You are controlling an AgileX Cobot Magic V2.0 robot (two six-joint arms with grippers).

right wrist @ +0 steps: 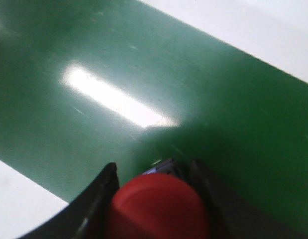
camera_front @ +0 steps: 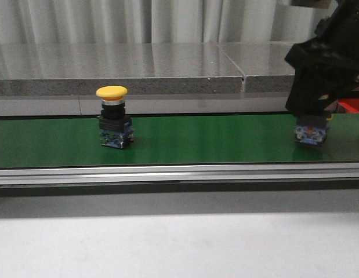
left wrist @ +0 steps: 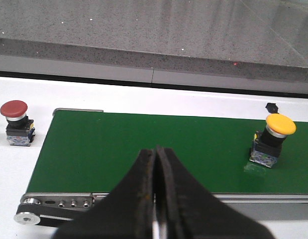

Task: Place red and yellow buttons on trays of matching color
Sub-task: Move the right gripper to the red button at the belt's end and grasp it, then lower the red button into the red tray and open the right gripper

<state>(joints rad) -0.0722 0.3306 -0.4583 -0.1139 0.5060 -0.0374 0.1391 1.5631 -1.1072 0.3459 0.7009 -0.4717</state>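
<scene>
A yellow button (camera_front: 112, 124) with a black body stands upright on the green belt (camera_front: 214, 142), left of centre; it also shows in the left wrist view (left wrist: 273, 140). At the right end of the belt my right gripper (camera_front: 311, 113) is down over a red button (right wrist: 158, 209), its fingers (right wrist: 106, 186) pressed against both sides of the cap. Only the button's base (camera_front: 310, 134) shows in the front view. My left gripper (left wrist: 156, 149) is shut and empty, held over the near rail. Another red button (left wrist: 14, 122) stands on the white surface past the belt's end. The yellow tray is out of view.
A grey stone ledge (camera_front: 138, 81) runs behind the belt, and a metal rail (camera_front: 167, 172) runs along its front edge. A bit of red (camera_front: 353, 105) shows behind the right arm; I cannot tell whether it is the red tray.
</scene>
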